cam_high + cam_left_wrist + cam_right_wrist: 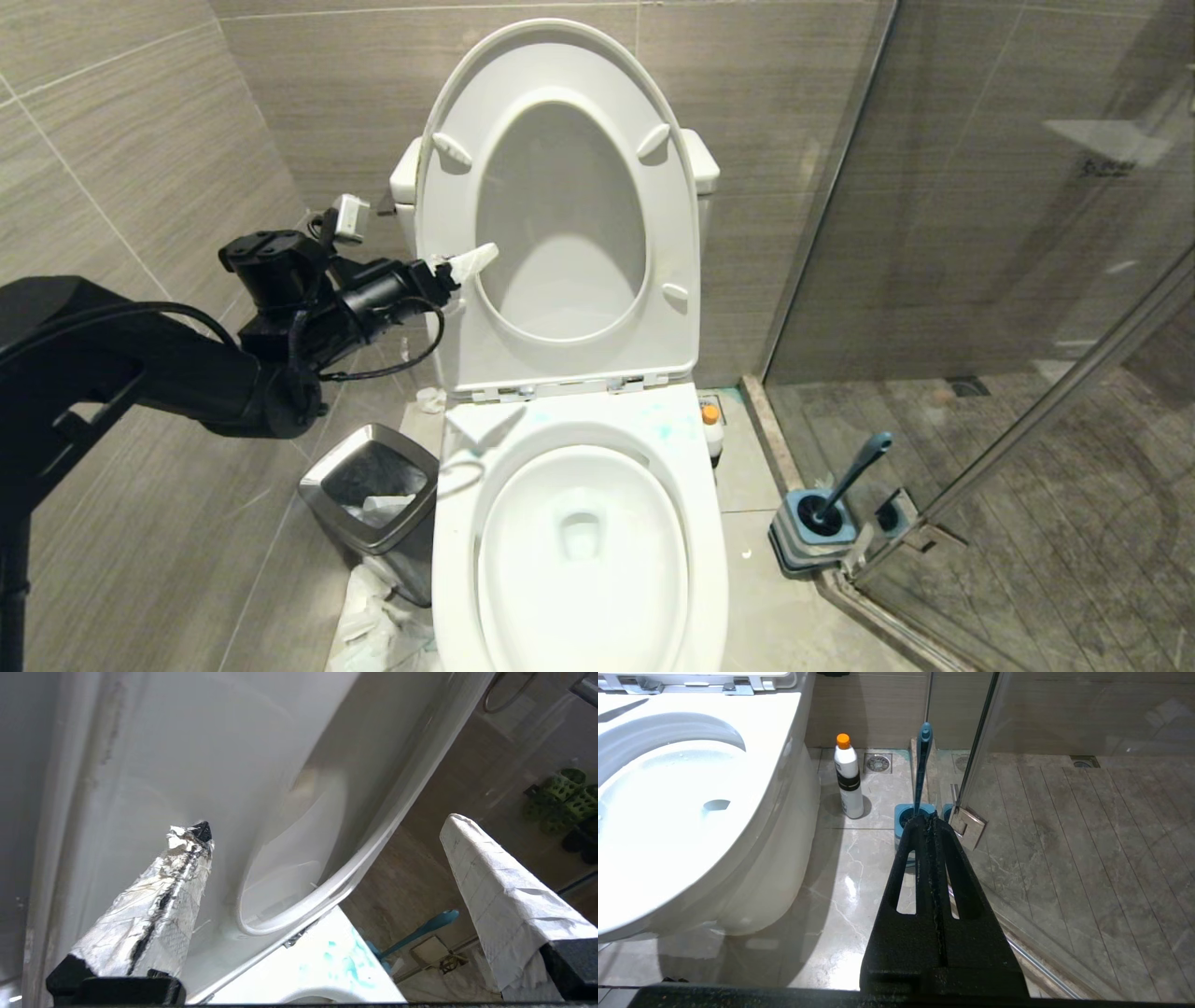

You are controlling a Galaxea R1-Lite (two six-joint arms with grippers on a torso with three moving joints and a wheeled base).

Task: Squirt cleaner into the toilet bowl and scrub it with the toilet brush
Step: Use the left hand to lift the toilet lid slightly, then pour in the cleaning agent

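Note:
The toilet bowl (455, 523) (668, 826) stands open, its seat (677, 233) and lid tipped up against the tank. Blue-teal smears (667, 431) (345, 961) mark the rim behind the bowl. My left gripper (471, 266) (329, 826) is open and empty, its taped fingers (490, 891) level beside the raised seat's left edge. The cleaner (711, 429) (848, 777) stands on the floor right of the toilet. The toilet brush (854, 476) (922, 765) (420, 928) sits in its blue holder (817, 523). My right gripper (929, 819) is shut and empty, low over the floor, pointing at the holder.
A steel-rimmed waste bin (373, 495) stands left of the toilet, with crumpled paper (373, 616) on the floor before it. A glass shower door (980, 280) and its hinge (969, 823) close off the right side. A floor drain (878, 763) lies behind the bottle.

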